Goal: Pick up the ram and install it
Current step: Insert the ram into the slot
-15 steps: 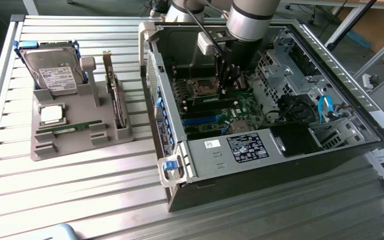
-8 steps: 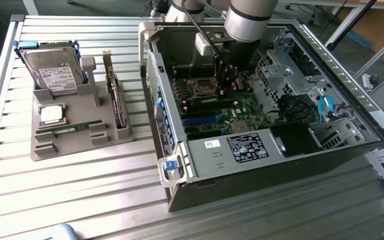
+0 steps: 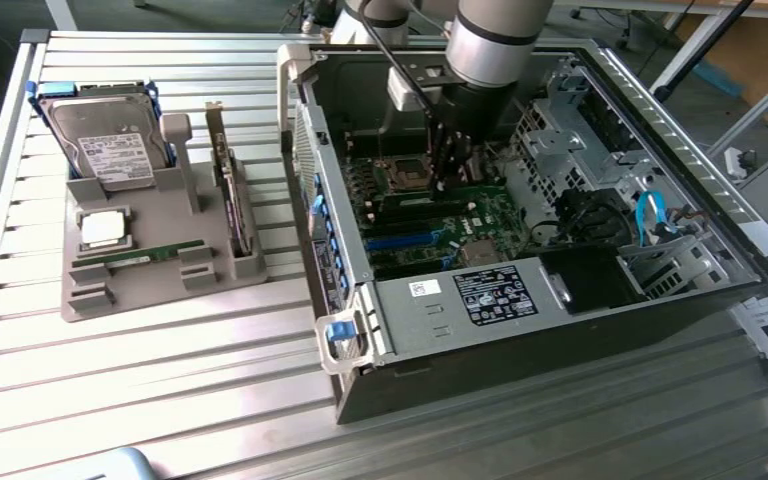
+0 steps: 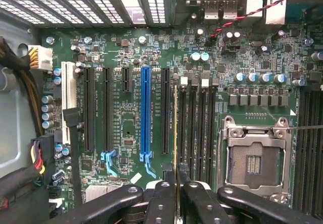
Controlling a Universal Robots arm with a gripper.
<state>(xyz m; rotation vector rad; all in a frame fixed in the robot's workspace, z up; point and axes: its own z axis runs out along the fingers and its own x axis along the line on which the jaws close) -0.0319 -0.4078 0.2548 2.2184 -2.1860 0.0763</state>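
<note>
Gripper [image 4: 176, 183] is nearly closed, pinching the ram [image 4: 175, 133] across its two flat faces. From above the stick shows edge-on, a thin yellowish line over the motherboard [image 4: 126, 133], just beside the black memory slots [image 4: 194, 128]. Can't tell if it's lined up with a slot or touching one. In the exterior view the gripper [image 3: 446, 160] is down inside the open case [image 3: 357, 320], toward its far side.

Handling, my read: light, stiff and thin, with fragile chips and edge contacts. The smooth faces could tilt in the pads. Hold it on the faces near the upper edge and keep the contacts free.

Around it: empty CPU socket [image 4: 257, 158] close on one side of the slots, blue expansion slot [image 4: 145, 113] on the other. Cable bundle [image 4: 35, 153] well apart. Parts tray [image 3: 157, 290] with hard drive [image 3: 111, 140] and processor [image 3: 101, 228] sits outside the case, at the exterior view's left.
</note>
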